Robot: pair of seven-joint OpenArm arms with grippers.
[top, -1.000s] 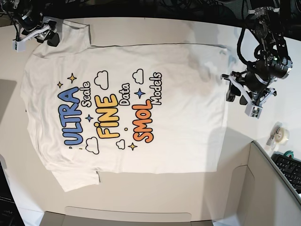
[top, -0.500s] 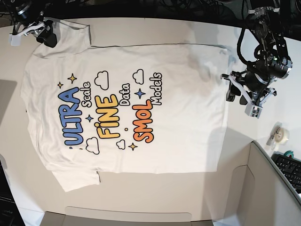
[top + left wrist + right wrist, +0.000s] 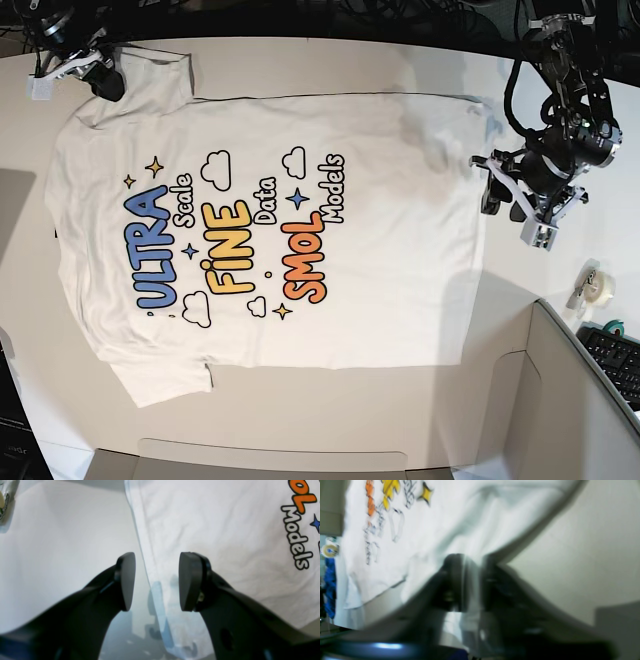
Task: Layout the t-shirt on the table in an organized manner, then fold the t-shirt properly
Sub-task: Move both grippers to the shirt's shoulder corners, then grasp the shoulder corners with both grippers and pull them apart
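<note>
The white t-shirt (image 3: 380, 230) lies spread flat on the off-white table (image 3: 330, 410), print up, collar to the left in the base view. My right gripper (image 3: 103, 80) sits at the far sleeve's edge at the top left. The right wrist view is blurred, but it shows the right gripper (image 3: 471, 582) with its fingers drawn together and a strip of the t-shirt (image 3: 470, 517) between them. My left gripper (image 3: 500, 200) hovers open at the hem on the right. In the left wrist view the left gripper (image 3: 155, 580) straddles the hem edge of the t-shirt (image 3: 225, 530) over the table (image 3: 62, 542).
A tape roll (image 3: 598, 287) lies on the table right of the hem. A grey cardboard box (image 3: 560, 400) stands at the bottom right, with a keyboard (image 3: 615, 360) behind it. The table's curved edge runs along the top.
My right gripper has gone from open to shut at the far sleeve and shifted slightly. The left arm and the rest of the shirt have not moved.
</note>
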